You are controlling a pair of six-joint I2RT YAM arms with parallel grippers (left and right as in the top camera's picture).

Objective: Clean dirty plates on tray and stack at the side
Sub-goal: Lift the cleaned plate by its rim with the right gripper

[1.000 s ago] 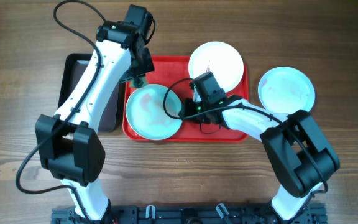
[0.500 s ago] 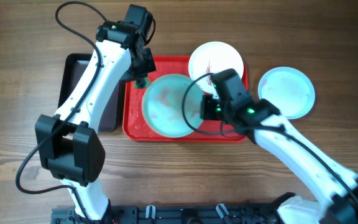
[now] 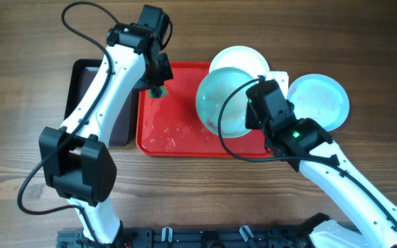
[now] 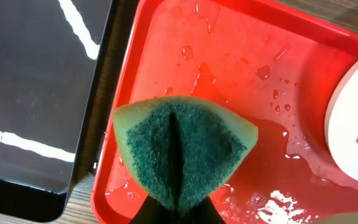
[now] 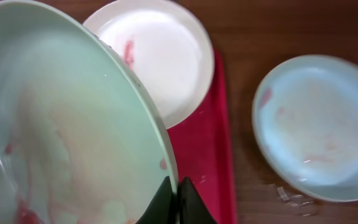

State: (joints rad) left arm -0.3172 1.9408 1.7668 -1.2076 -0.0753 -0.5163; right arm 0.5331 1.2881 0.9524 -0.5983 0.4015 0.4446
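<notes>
My right gripper (image 3: 248,112) (image 5: 174,198) is shut on the rim of a mint-blue plate (image 3: 220,102) (image 5: 61,118) and holds it tilted above the right half of the red tray (image 3: 174,127) (image 5: 210,149). The plate shows faint red smears. A white plate (image 3: 236,57) (image 5: 160,53) with a dark red smear lies at the tray's far right corner. A second mint-blue plate (image 3: 320,100) (image 5: 319,124) lies on the table right of the tray. My left gripper (image 3: 158,88) (image 4: 178,208) is shut on a green sponge (image 4: 182,152) above the tray's far left corner (image 4: 241,62).
A black tray (image 3: 81,89) (image 4: 36,93) lies directly left of the red tray. The red tray's floor is wet, with drops and small puddles (image 3: 167,131).
My right gripper has lifted the mint-blue plate off the tray's left half and carried it right and up, tilting it. The left arm has stayed in place.
</notes>
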